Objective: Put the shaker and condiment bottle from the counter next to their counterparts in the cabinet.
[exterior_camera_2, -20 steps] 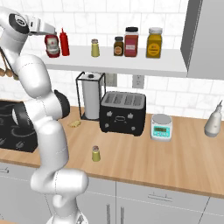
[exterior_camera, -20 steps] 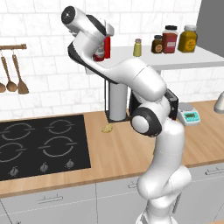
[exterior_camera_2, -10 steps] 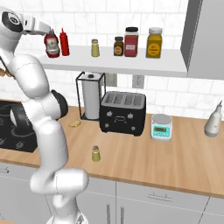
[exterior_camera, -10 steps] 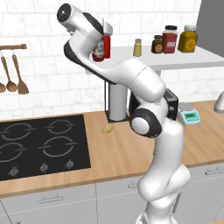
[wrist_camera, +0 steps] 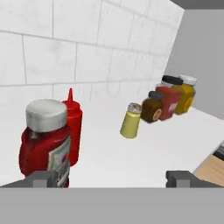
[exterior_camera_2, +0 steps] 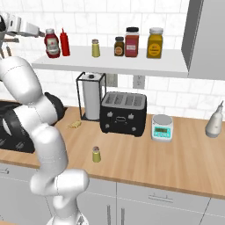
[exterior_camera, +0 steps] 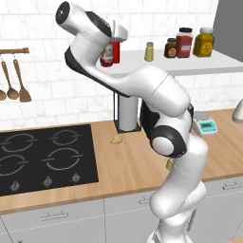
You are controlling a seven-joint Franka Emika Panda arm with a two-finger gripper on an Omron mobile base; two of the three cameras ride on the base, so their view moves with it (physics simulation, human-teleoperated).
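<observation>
The condiment bottle (wrist_camera: 46,144), squat and red with a white cap, stands upright on the white cabinet shelf (wrist_camera: 113,148), right beside the slim red squeeze bottle (wrist_camera: 73,127). My gripper (wrist_camera: 113,179) is open just in front of it, its left fingertip (wrist_camera: 43,179) close to the bottle's base and nothing between the jaws. From the right base view my gripper (exterior_camera_2: 38,33) sits left of the condiment bottle (exterior_camera_2: 52,43). The olive shaker (exterior_camera_2: 96,48) stands further along the shelf. The yellow shaker (exterior_camera_2: 96,154) rests on the wooden counter near the front.
Three jars (exterior_camera_2: 132,42) crowd the shelf's right part, next to a grey tall unit (exterior_camera_2: 204,35). Below stand a paper towel holder (exterior_camera_2: 91,102), black toaster (exterior_camera_2: 123,113), scale (exterior_camera_2: 161,127) and white bottle (exterior_camera_2: 215,123). A stove (exterior_camera: 42,159) lies at left.
The jaws have opened and let go of the condiment bottle, which now stands on the shelf beside the squeeze bottle. The hand has eased back a little.
</observation>
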